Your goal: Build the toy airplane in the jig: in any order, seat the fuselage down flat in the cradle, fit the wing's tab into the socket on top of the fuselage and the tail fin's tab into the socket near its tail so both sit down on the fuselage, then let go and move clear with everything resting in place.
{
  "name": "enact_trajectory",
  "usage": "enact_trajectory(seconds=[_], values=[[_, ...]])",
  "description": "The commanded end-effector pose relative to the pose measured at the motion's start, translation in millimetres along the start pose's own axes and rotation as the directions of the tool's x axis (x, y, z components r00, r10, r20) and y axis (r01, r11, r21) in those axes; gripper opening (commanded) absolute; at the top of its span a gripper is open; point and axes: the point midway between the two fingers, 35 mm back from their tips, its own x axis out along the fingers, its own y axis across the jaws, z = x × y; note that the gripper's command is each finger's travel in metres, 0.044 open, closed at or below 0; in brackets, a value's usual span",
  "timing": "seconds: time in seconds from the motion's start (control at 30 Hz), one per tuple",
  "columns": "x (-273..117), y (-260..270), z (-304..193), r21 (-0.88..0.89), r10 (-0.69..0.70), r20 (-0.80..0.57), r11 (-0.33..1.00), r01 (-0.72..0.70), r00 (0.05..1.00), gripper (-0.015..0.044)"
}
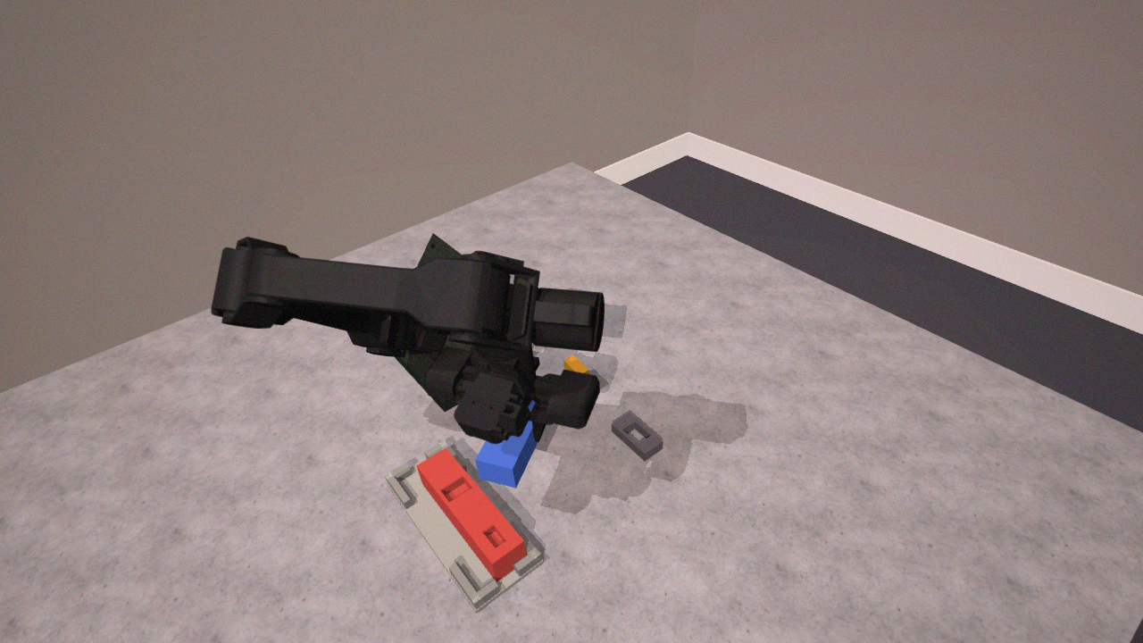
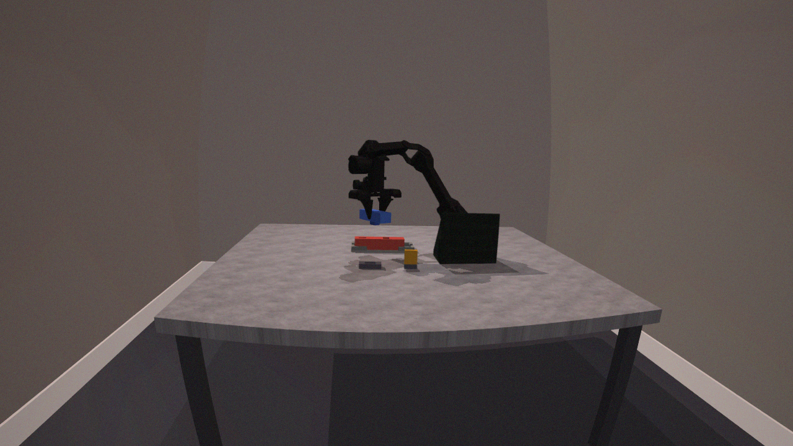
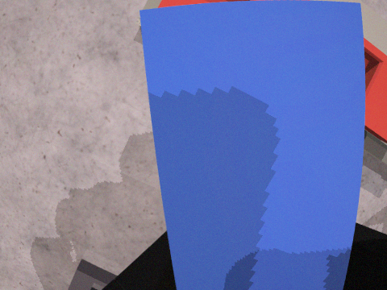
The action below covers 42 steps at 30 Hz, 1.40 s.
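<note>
My gripper (image 2: 376,212) is shut on the blue wing (image 1: 506,457) (image 2: 380,217) (image 3: 258,121) and holds it in the air, level, with its tab pointing down. The wing hangs above the table, near the fuselage's side in the top view. The red fuselage (image 1: 471,512) (image 2: 379,243) (image 3: 376,105) lies in the pale grey cradle (image 1: 427,523) (image 2: 354,249), both its sockets facing up and empty. The orange tail fin (image 1: 575,365) (image 2: 410,256) stands upright in a small dark holder (image 2: 410,266). In the wrist view the wing hides much of the fuselage.
An empty dark grey holder (image 1: 640,431) (image 2: 370,265) with a rectangular opening lies on the table (image 1: 799,520) (image 2: 277,299). The arm's dark base (image 2: 468,238) stands to the right of the cradle in the exterior view.
</note>
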Motion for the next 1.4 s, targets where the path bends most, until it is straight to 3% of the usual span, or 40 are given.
enact_trajectory(seconds=[0.0,0.9,1.13,1.37], values=[[2,-9,7,0.074,0.004,0.005,0.997,-0.004,1.000,0.0000],[25,-78,39,0.532,-0.011,0.018,0.847,-0.001,1.000,0.0000],[26,-78,39,0.532,-0.011,0.018,0.847,-0.001,1.000,0.0184],[26,-78,39,0.532,-0.011,0.018,0.847,-0.001,1.000,0.0197]])
